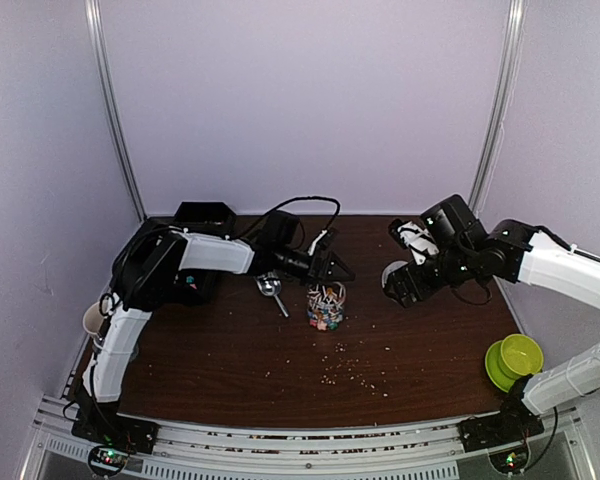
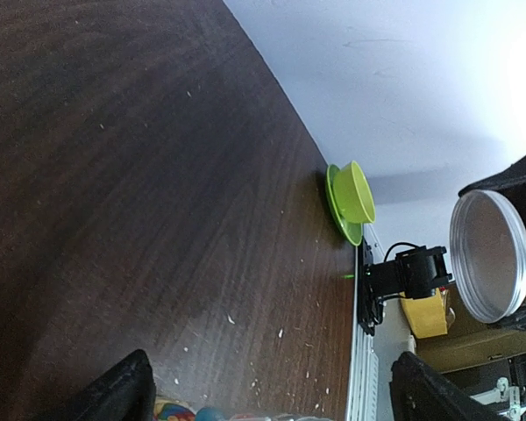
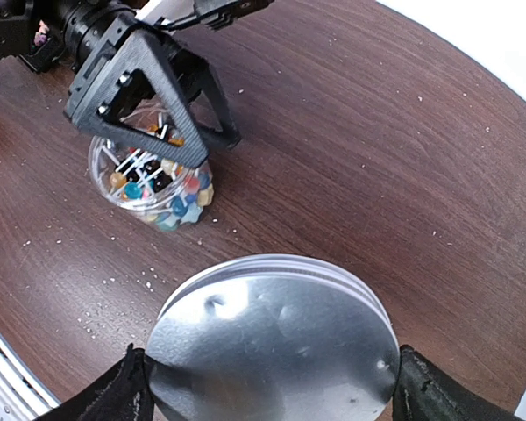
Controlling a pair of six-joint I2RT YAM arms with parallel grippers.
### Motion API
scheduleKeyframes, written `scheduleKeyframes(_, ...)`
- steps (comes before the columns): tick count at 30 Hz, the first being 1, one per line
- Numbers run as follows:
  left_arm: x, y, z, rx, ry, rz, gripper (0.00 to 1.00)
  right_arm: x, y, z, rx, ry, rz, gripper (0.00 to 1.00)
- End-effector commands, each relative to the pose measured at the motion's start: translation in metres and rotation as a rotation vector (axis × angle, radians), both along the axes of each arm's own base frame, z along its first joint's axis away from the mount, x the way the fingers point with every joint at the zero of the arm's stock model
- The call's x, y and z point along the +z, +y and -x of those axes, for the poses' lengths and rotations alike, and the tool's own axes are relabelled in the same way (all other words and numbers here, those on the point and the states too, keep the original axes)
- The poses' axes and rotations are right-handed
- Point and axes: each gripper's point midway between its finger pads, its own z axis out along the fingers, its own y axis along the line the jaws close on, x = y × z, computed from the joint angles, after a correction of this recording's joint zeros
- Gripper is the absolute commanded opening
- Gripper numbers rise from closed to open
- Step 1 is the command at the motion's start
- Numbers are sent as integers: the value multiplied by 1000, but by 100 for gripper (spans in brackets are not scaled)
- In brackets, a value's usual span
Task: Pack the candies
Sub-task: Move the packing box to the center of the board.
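The candies sat in a clear jar on the table, just beneath the left pincer, whose jaws gaped wide and gripped nothing. The right pincer, well to the jar's right, clamped a round metal lid across its width. Capping seemed the step in hand. Next, the lid would need carrying level over the jar's mouth, with the left pincer clear of it.

Green bowl on a green plate, a spoon and pale crumbs on the table
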Motion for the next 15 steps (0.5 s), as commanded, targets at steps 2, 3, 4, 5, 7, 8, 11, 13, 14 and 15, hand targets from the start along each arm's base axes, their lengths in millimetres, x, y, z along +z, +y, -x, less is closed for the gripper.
scheduleKeyframes(2, 33, -7, 34, -63, -85, 72, 96, 15, 11, 0, 32, -10, -43, 90)
scheduleKeyframes(3, 34, -8, 39, -66, -88, 71, 96, 15, 13, 0, 36, -9, -42, 90)
scheduleKeyframes(4, 34, -9, 43, -69, -94, 67, 96, 15, 14, 0, 41, -7, -42, 90)
scheduleKeyframes(5, 36, -12, 48, -72, -100, 66, 96, 15, 16, 1, 46, -6, -41, 90)
scheduleKeyframes(7, 43, -16, 57, -78, -120, 73, 96, 15, 18, 1, 49, -6, -39, 90)
scheduleKeyframes(8, 47, -19, 62, -82, -129, 77, 96, 15, 18, 1, 51, -6, -38, 90)
scheduleKeyframes(11, 60, -22, 71, -88, -162, 89, 96, 17, 19, 1, 54, -8, -36, 90)
scheduleKeyframes(13, 74, -19, 72, -78, -200, 102, 97, 18, 20, 1, 56, -9, -35, 90)
scheduleKeyframes(14, 79, -17, 70, -67, -226, 101, 98, 18, 20, 1, 56, -9, -34, 90)
scheduleKeyframes(15, 83, -15, 68, -58, -259, 89, 98, 19, 20, 2, 59, -11, -34, 90)
